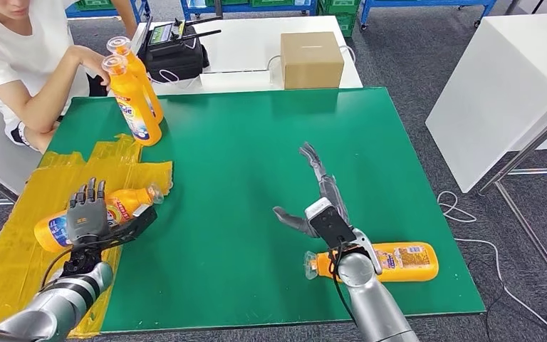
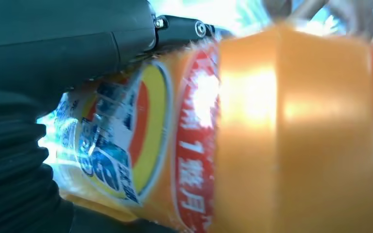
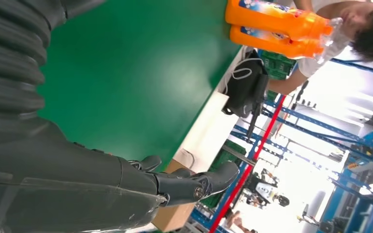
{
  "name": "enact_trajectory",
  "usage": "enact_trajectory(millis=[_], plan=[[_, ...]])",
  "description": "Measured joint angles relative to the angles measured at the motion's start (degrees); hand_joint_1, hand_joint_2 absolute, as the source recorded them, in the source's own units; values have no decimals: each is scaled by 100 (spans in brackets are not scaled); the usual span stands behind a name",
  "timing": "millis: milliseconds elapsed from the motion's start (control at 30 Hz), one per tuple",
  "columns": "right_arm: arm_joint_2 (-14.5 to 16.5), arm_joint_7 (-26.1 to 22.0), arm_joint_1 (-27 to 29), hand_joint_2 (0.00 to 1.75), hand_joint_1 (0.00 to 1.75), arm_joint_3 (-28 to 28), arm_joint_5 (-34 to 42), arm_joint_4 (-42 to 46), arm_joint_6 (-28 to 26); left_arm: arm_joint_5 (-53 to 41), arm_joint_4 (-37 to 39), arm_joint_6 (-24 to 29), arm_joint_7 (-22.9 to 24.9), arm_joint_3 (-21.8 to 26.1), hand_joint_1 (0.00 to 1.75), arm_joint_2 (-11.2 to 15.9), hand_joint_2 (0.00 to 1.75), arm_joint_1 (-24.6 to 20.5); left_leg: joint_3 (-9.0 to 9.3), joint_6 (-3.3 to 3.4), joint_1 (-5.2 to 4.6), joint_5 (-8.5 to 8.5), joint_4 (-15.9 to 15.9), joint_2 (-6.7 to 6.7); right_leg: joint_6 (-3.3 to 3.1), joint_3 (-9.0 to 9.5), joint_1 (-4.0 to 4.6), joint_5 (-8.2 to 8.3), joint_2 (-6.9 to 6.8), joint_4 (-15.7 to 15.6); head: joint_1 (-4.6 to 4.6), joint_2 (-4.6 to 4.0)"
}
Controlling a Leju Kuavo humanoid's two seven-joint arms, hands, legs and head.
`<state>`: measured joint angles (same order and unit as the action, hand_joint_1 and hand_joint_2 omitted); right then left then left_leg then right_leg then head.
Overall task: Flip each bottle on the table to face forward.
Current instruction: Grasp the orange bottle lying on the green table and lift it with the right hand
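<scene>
Here, left hand (image 1: pixel 87 214) open against orange bottle (image 1: pixel 117 209) lying on yellow tape at table's near-left, right hand (image 1: pixel 318 203) empty w/ fingers spread over green mat (image 1: pixel 256 171), 2nd bottle (image 1: pixel 399 261) lying flat just by right wrist, two upright bottles (image 1: pixel 137 96) at far-left edge by a person (image 1: pixel 21 64).

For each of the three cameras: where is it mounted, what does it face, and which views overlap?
Head view: high on the body, looking down at the green table; shows both arms, left hand on a lying bottle, right hand open.
Left wrist view: behind the left hand, close against that bottle.
Right wrist view: behind the right hand, looking across the table to the upright bottles and a person.
Shared: head and right wrist views both show the upright bottles.
</scene>
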<state>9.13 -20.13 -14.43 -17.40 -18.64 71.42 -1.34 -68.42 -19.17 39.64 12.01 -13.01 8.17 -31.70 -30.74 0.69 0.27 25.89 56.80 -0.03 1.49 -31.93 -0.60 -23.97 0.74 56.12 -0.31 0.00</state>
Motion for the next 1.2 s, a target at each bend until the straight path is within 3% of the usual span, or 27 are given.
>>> enact_trajectory(millis=[167,300,433,667,933,1200], plan=[[1,0,147,175,0,23,-93,85,-8,-408,-422,100,-796,990,0,-178,175,188,-28,2,-2,-2,0,-12,-1,-21,-1,-2,-2,0,2,0],[2,0,206,175,0,40,-110,128,-13,-483,-676,101,-1004,1538,0,-307,175,293,-44,3,-6,-1,1,-14,0,-33,-5,-2,-3,-1,3,0],[10,0,232,175,0,68,-134,153,-17,-549,-824,100,-1305,1878,0,-418,175,350,-48,3,-11,-1,2,-15,0,-38,-6,-2,-5,-2,2,0],[32,0,268,175,0,99,-200,169,-42,-248,-1001,98,-2323,2512,0,-725,175,371,-64,4,-9,-3,2,-17,0,-51,-5,-2,-13,-1,2,0],[32,0,292,175,0,119,-215,175,-65,-77,-1080,97,-2628,2872,0,-940,175,366,-78,5,-10,-3,4,-17,0,-67,-5,-2,-12,-1,2,0],[46,0,379,175,0,200,-314,217,-71,1211,-1103,-214,-4114,3249,0,-1136,175,312,-91,5,-9,-4,4,-17,0,-80,-4,-1,-12,-1,2,0]])
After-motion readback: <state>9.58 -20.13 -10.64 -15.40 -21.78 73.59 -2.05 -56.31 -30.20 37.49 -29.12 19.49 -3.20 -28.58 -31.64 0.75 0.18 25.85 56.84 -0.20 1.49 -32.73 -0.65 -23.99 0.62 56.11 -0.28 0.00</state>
